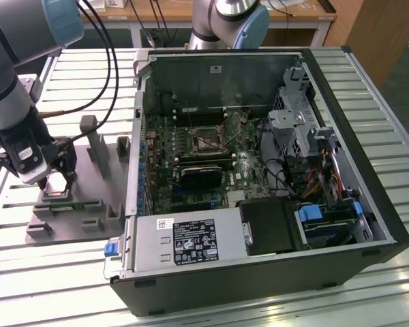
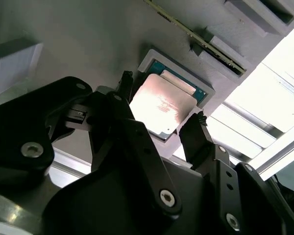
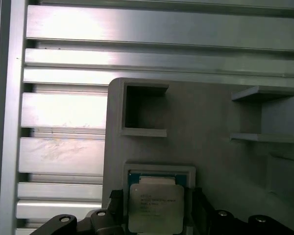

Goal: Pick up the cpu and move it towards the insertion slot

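Observation:
The cpu is a shiny silver square sitting between my two black fingertips. My gripper is open around its opposite edges. The chip sits in its pale-rimmed square recess in the grey plastic tray. In the first wrist view the cpu overlaps that recess, and the gripper straddles it. In the exterior view the gripper is low over the tray at the exterior view's left. The insertion slot lies on the motherboard inside the open computer case, far to the exterior view's right of the gripper.
The open black computer case lies on a slatted aluminium table. A grey power supply box sits at its front edge. Upright grey tray posts stand between gripper and case. Another arm's base stands behind. Black cables hang from my arm.

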### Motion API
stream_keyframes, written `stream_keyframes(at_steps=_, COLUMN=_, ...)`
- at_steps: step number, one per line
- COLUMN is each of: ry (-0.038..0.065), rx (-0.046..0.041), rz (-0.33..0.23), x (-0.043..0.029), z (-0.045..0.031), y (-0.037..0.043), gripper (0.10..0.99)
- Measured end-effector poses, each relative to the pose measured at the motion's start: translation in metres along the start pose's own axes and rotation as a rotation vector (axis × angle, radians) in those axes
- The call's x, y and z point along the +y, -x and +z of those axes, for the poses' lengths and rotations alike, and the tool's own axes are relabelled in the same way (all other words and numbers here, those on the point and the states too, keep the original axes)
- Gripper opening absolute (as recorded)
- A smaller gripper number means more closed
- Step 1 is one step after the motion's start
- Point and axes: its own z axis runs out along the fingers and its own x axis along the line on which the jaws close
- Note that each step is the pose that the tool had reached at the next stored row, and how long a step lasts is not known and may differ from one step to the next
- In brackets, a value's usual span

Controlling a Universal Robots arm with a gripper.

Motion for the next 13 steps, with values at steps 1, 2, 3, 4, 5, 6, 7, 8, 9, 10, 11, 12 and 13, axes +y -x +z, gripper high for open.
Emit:
stream_keyframes(at_steps=1, ry=0.000, rx=0.0000, rz=0.000, x=0.0000, z=0.0000, y=0.0000, gripper=0.663)
stream_keyframes(at_steps=2, ry=0.000, rx=-0.0004, rz=0.000, x=0.0000, z=0.0006, y=0.0000, gripper=0.663)
stream_keyframes(at_steps=3, ry=0.000, rx=-0.0005, rz=0.000, x=0.0000, z=0.0015, y=0.0000, gripper=0.663)
stream_keyframes(at_steps=4, ry=0.000, rx=-0.0002, rz=0.000, x=0.0000, z=0.0016, y=0.0000, gripper=0.663)
stream_keyframes(at_steps=5, ry=0.000, rx=-0.0001, rz=0.000, x=0.0000, z=0.0016, y=0.0000, gripper=0.663)
stream_keyframes(at_steps=6, ry=0.000, rx=0.0001, rz=0.000, x=-0.0001, z=0.0015, y=-0.0002, gripper=0.663)
stream_keyframes(at_steps=7, ry=0.000, rx=0.0001, rz=0.000, x=-0.0001, z=0.0015, y=-0.0004, gripper=0.663)
stream_keyframes(at_steps=8, ry=0.000, rx=0.0000, rz=0.000, x=-0.0001, z=0.0015, y=-0.0006, gripper=0.663)
stream_keyframes(at_steps=9, ry=0.000, rx=-0.0001, rz=0.000, x=0.0000, z=0.0016, y=-0.0008, gripper=0.663)
stream_keyframes(at_steps=10, ry=0.000, rx=-0.0002, rz=0.000, x=0.0000, z=0.0016, y=-0.0008, gripper=0.663)
stream_keyframes(at_steps=11, ry=0.000, rx=-0.0002, rz=0.000, x=0.0000, z=0.0016, y=-0.0009, gripper=0.663)
stream_keyframes(at_steps=12, ry=0.000, rx=-0.0001, rz=0.000, x=0.0000, z=0.0016, y=-0.0010, gripper=0.663)
stream_keyframes(at_steps=13, ry=0.000, rx=-0.0001, rz=0.000, x=0.0000, z=0.0015, y=-0.0010, gripper=0.663)
